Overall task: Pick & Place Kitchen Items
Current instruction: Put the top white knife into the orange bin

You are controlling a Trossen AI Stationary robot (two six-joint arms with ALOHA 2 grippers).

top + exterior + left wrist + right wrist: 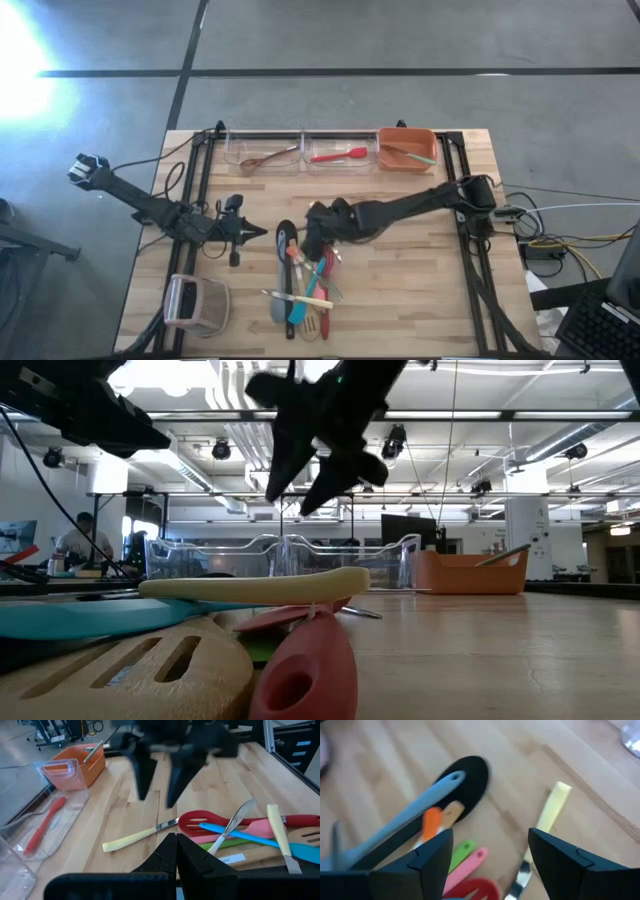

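A pile of kitchen items (300, 285) lies on the wooden table's near middle: a black turner (467, 782), a blue handle (410, 820), a cream-handled knife (135, 837), and red, pink, green and wooden pieces. My right gripper (490, 855) hangs open above the pile's far end, slanting down, touching nothing; it also shows in the high view (312, 242) and the low view (310, 460). My left gripper (176, 852) waits shut to the left of the pile (237, 235), holding nothing.
Along the far edge stand two clear bins, one with a wooden spoon (268, 158) and one with a red spatula (337, 155), and an orange bin (407, 150) with a green-handled utensil. A boxy pinkish-white object (195, 303) sits near left. Bare wood lies right of the pile.
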